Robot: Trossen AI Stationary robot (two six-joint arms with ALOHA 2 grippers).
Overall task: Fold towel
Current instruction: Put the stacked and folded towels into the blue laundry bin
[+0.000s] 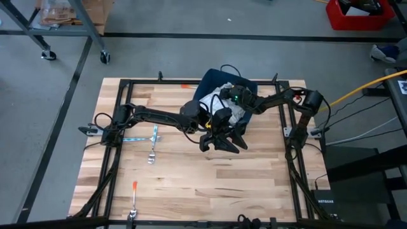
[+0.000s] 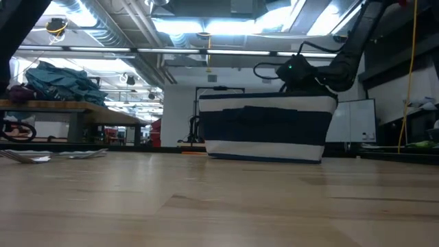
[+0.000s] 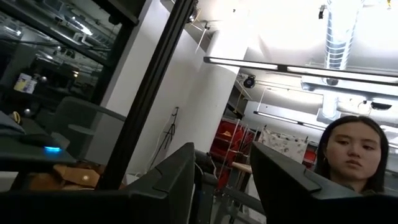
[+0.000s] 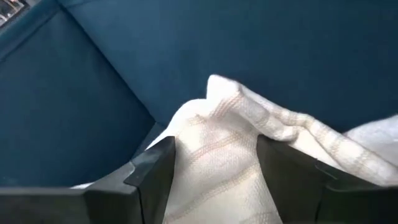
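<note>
A blue bin [image 1: 213, 81] stands at the table's far middle; in the low view it shows as a dark and white striped basket [image 2: 264, 130]. White towels [image 1: 216, 97] with pale stripes lie heaped inside it. My right gripper [image 4: 214, 180] reaches into the bin from the right and is open, with one finger on each side of a raised ridge of towel [image 4: 217, 137]. My left gripper [image 1: 224, 141] hangs above the table just in front of the bin. It is tipped upward and open [image 3: 224, 186], with nothing between its fingers. My right gripper's open fingers [image 4: 152, 171] slant down into the bin on either side of the towel's raised fold [image 4: 214, 106]. Whether they touch the cloth, I cannot tell. The towel lies slack on the heap in the bin.
Cutlery lies on the table's left half: a utensil [image 1: 152, 152], a blue-handled piece [image 1: 137, 138] and an orange-handled one [image 1: 134, 191]. A black metal frame [image 1: 121, 114] runs round the table. A person [image 3: 351, 149] stands beyond the table. Bare wood lies near the front edge.
</note>
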